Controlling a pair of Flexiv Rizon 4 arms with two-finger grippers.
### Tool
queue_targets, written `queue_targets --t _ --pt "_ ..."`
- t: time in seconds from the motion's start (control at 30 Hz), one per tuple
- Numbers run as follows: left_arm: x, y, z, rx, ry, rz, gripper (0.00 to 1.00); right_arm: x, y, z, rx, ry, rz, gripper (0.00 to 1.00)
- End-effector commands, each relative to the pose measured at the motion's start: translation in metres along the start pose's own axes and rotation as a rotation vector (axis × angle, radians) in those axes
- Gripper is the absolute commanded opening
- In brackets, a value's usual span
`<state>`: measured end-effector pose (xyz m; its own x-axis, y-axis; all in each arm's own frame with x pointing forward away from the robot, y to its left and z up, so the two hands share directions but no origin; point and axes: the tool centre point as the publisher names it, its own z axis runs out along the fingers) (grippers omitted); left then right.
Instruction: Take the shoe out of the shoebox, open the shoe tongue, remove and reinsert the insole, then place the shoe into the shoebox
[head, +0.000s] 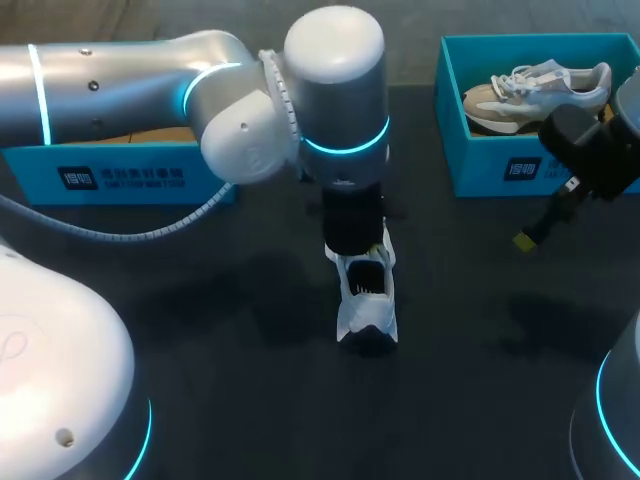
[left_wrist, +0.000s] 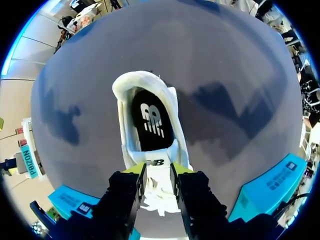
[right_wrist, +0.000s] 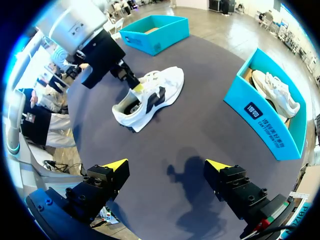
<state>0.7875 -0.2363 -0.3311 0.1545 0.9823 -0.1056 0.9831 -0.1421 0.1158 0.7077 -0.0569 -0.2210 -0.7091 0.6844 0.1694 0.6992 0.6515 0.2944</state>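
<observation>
A white shoe (head: 367, 295) stands on the dark table near the middle, its black insole (left_wrist: 152, 125) showing inside the opening. My left gripper (head: 362, 252) comes down over it from above and is shut on the white tongue (left_wrist: 157, 185), one yellow-tipped finger on each side. The right wrist view shows the same shoe (right_wrist: 152, 97) with the left gripper (right_wrist: 135, 89) at its opening. My right gripper (right_wrist: 167, 165) hangs open and empty above bare table at the right, well away from the shoe; in the head view that right gripper (head: 540, 228) is near the right box.
A teal shoebox (head: 500, 170) at the back right holds a second, beige and white shoe (head: 535, 90). Another teal box (head: 120, 178) stands at the back left, partly behind my left arm. The two boxes also show as shoebox (right_wrist: 260, 115) and box (right_wrist: 155, 35).
</observation>
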Motion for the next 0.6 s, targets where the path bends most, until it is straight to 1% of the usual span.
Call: queue_targets --t 0.03,0.37,0.4,0.5,0.53,0.6 --pt "-0.005 0.000 0.005 0.003 0.003 -0.013 0.31 0.000 0.001 0.001 0.004 -0.002 0.002 1.00" --pt "-0.004 -0.001 -0.017 -0.008 0.012 -0.095 0.33 0.000 0.001 0.001 0.004 -0.002 0.002 1.00" --pt "-0.004 -0.001 -0.019 -0.009 0.008 -0.112 0.35 0.000 0.001 0.001 0.004 -0.002 0.002 1.00" --pt "-0.004 -0.001 -0.025 0.000 0.003 -0.176 0.35 0.000 0.001 0.001 0.004 -0.002 0.002 1.00" --pt "-0.004 -0.001 -0.027 0.003 0.004 -0.211 0.33 0.000 0.001 0.001 0.004 -0.002 0.002 1.00" --pt "-0.004 -0.001 -0.031 0.006 0.002 -0.265 0.34 0.000 0.001 0.001 0.004 -0.002 0.002 1.00"
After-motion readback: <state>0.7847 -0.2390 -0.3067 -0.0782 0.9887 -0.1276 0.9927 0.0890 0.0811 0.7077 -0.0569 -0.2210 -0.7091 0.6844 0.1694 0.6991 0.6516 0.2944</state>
